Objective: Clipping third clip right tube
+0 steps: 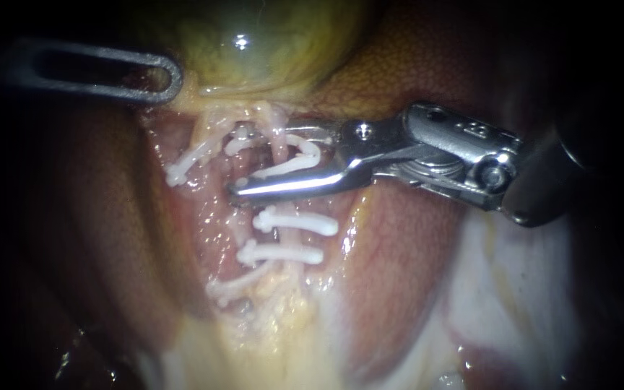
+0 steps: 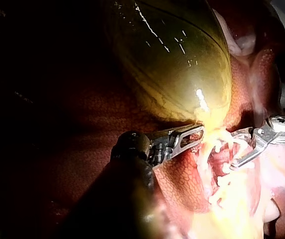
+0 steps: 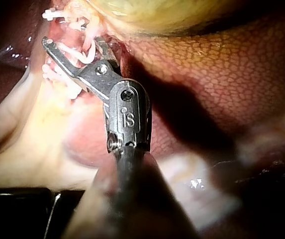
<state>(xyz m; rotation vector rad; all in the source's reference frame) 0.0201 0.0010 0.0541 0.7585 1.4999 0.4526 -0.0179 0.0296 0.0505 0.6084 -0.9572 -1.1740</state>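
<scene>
The right tube (image 1: 281, 144) runs down from the gallbladder (image 1: 254, 43), with two white clips (image 1: 294, 221) (image 1: 281, 253) across its lower part. Above them, my right instrument (image 1: 254, 162) reaches in from the right. Its jaws stand apart on either side of the tube, with a white clip (image 1: 294, 163) held between them. In the right wrist view the same clip (image 3: 80, 55) curves around the tube inside the jaws (image 3: 72, 44). My left instrument (image 1: 169, 78) (image 2: 197, 134) is shut on the gallbladder's lower edge at the upper left.
The left tube (image 1: 207, 144) carries white clips (image 1: 189, 163) (image 1: 231, 286). Reddish liver (image 1: 413, 245) lies on both sides of the dissected groove. Pale yellow fatty tissue (image 1: 283, 318) fills the bottom of the groove.
</scene>
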